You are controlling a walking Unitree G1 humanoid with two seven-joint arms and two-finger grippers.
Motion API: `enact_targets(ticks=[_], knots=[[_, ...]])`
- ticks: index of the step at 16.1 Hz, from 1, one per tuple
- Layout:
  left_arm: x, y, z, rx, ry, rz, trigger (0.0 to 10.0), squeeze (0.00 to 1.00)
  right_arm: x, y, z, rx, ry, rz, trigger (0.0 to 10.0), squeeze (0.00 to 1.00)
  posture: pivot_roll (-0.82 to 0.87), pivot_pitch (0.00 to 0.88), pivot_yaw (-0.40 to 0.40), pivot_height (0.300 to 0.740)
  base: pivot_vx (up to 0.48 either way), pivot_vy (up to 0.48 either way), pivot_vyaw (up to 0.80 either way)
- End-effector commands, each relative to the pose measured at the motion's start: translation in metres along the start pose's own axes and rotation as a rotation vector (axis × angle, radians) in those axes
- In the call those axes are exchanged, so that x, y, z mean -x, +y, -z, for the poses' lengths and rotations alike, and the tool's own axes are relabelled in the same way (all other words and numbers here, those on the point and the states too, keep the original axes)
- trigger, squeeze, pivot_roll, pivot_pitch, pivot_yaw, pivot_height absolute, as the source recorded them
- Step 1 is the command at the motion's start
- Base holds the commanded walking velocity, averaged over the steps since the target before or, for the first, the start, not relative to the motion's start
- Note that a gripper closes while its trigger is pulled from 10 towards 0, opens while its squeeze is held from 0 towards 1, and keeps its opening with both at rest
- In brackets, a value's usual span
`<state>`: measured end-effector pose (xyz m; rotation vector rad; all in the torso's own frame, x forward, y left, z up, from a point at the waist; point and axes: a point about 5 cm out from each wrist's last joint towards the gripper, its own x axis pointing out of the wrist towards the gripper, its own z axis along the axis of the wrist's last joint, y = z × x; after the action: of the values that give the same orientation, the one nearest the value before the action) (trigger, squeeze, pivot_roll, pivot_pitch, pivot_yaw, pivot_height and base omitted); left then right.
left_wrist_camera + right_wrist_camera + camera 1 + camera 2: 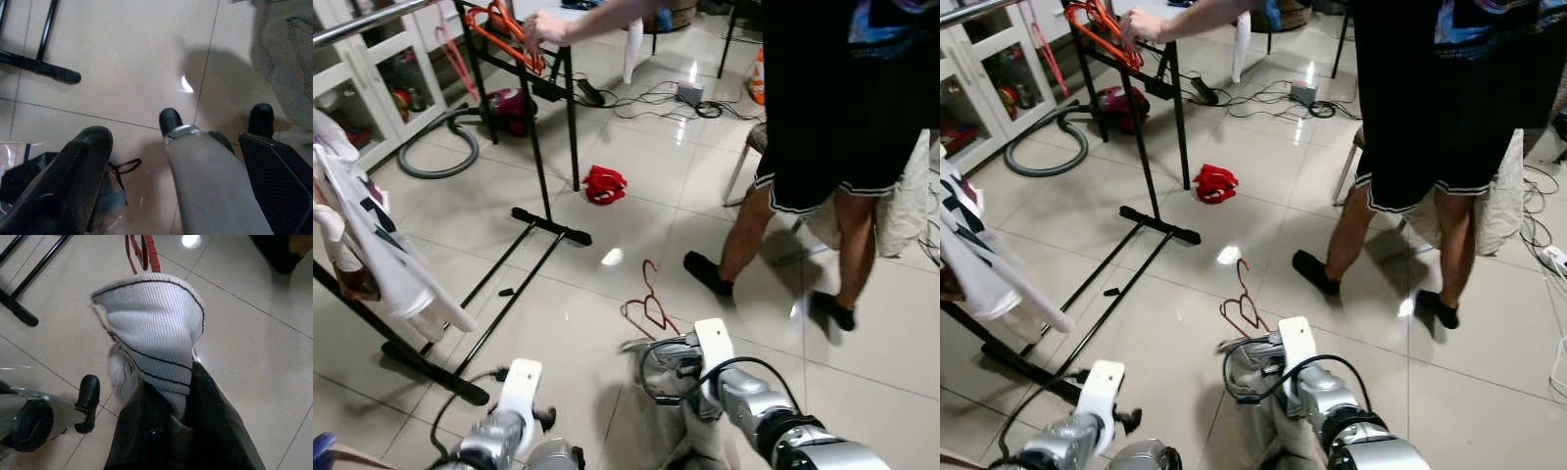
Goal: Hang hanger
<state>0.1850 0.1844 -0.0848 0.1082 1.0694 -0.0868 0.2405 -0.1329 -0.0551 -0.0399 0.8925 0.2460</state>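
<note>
head views: your right gripper (646, 345) sits low, clenched on a grey garment (671, 406) whose red hanger (649, 304) pokes forward over the tiled floor (636, 211); a person (832, 117) stands beyond, hand (544, 27) on orange hangers (504, 31) at a black rack (533, 147).
right wrist view: fingers (166, 440) pinch the ribbed collar (151, 328).
left wrist view: your left gripper (176, 166) hangs released.

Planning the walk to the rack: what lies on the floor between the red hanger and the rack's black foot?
Bare tile between red hanger and rack foot, in the left eye view.
</note>
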Motion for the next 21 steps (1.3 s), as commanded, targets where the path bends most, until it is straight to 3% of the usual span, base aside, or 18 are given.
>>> enact_targets(ticks=[1,3,7,9,11,13,14,16,18,19,21], knots=[[0.0,-0.003,-0.001,-0.001,0.005,0.012,10.0,0.0,0.001,-0.01,-0.005,-0.019,-0.02,0.037,10.0,0.0,0.01,0.0,-0.004,0.74,0.0,0.0,0.0],[0.0,-0.001,-0.003,0.01,0.013,0.016,10.0,0.0,0.003,-0.019,-0.009,-0.11,-0.039,0.087,10.0,0.0,-0.03,0.0,0.025,0.74,0.0,0.0,0.0],[-0.001,0.0,-0.012,-0.019,-0.017,0.007,10.0,0.0,0.004,-0.026,-0.017,-0.121,-0.053,0.102,10.0,0.0,-0.08,0.0,0.048,0.74,0.0,0.0,0.0],[0.0,-0.002,-0.003,-0.053,-0.002,0.032,10.0,0.0,0.004,-0.028,-0.026,-0.139,-0.084,0.104,10.0,0.0,-0.1,0.0,0.047,0.74,0.0,0.0,0.0],[0.001,0.005,0.011,0.005,0.028,-0.016,10.0,0.0,0.004,-0.024,-0.014,-0.058,-0.04,0.083,10.0,0.0,-0.08,0.0,0.027,0.74,0.0,0.0,0.0],[0.002,0.006,0.017,0.023,0.029,-0.007,10.0,0.0,0.003,-0.021,-0.004,-0.072,-0.02,0.076,10.0,0.0,-0.08,0.0,0.032,0.74,0.0,0.0,0.0],[0.005,0.019,0.021,0.017,0.04,-0.016,10.0,0.0,0.003,-0.017,0.001,-0.073,-0.009,0.071,10.0,0.0,-0.08,0.0,0.041,0.74,0.0,0.0,0.0],[0.007,0.029,0.024,-0.013,0.05,-0.024,10.0,0.0,0.002,-0.013,0.002,-0.081,-0.009,0.066,10.0,0.0,-0.08,0.0,0.054,0.74,0.0,0.0,0.0],[0.007,0.029,0.025,-0.01,0.058,-0.033,10.0,0.0,0.001,-0.007,0.007,-0.084,0.02,0.039,10.0,0.0,-0.09,0.0,0.067,0.74,0.0,0.0,0.0],[0.007,0.029,0.026,0.012,0.066,-0.036,10.0,0.0,0.003,-0.003,0.025,-0.083,0.131,0.017,10.0,0.0,-0.09,0.0,0.071,0.74,0.0,0.0,0.0],[0.007,0.024,0.033,-0.061,0.113,-0.007,10.0,0.0,0.005,-0.001,0.037,-0.093,0.179,0.012,10.0,0.0,-0.11,0.0,0.079,0.74,0.0,0.0,0.0]])
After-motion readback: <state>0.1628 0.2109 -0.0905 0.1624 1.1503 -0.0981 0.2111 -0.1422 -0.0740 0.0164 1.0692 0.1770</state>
